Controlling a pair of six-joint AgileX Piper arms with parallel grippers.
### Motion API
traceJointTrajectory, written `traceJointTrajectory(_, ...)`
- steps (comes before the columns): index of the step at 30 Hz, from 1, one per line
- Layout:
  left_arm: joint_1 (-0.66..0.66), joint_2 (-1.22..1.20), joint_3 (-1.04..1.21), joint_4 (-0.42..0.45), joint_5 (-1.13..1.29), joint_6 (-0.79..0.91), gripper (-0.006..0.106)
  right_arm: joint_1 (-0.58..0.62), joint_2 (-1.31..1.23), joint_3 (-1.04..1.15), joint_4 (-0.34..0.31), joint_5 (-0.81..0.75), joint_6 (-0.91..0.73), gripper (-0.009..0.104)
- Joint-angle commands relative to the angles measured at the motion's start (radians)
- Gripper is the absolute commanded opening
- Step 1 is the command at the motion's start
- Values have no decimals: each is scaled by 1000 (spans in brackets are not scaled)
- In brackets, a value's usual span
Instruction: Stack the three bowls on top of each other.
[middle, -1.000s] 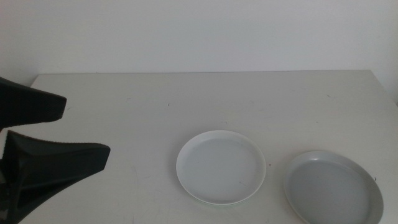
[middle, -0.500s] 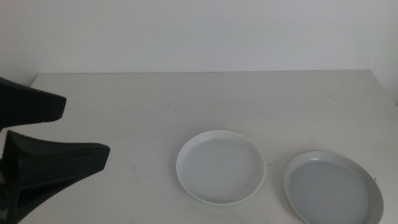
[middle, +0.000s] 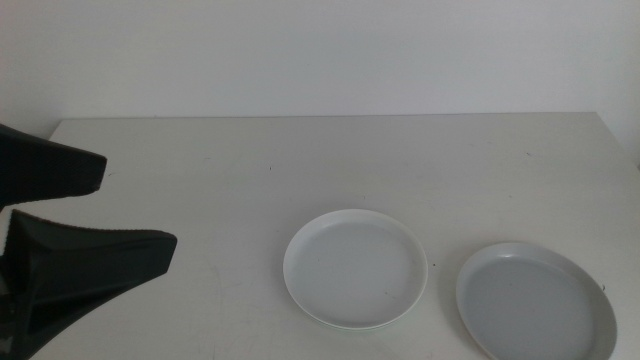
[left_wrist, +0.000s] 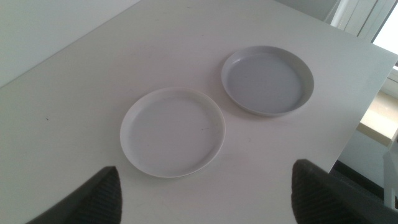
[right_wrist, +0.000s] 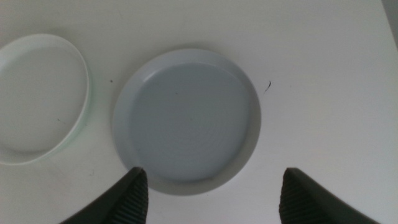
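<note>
Near the table's (middle: 200, 160) front edge, the grey bowl sits just beside the white bowl, partly cut off. Left gripper (left_wrist: 205, 193) and right gripper (right_wrist: 211, 196) gape wide.

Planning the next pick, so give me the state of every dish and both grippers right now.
White round plastic dish: upright on the table, empty, ungripped; a faint green edge shows under its rim, possibly a mint dish beneath.
Grey round plastic dish: upright, empty, unstacked, apart from the white one.
Left gripper: open, empty, at the table's left.
Right gripper: open, empty, above the grey dish.
</note>
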Motion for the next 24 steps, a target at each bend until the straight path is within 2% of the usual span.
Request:
traceJointTrajectory(1, -4, 1, -31, -33, -64, -4, 105, -7, 43, -34, -8, -40, -10, 53)
traceJointTrajectory(9, -4, 1, -31, -33, -64, -4, 105, -8, 278, -34, -59, -83, -14, 53)
traceJointTrajectory(14, -4, 1, -31, -33, -64, -4, 105, -13, 418, -35, -29, -189, -57, 53)
traceJointTrajectory(20, -4, 1, -31, -33, -64, -4, 105, -97, 599, -57, 53, -240, -153, 52)
traceJointTrajectory(24, -4, 1, -31, -33, -64, -4, 105, -128, 706, -105, 57, -253, -189, 51)
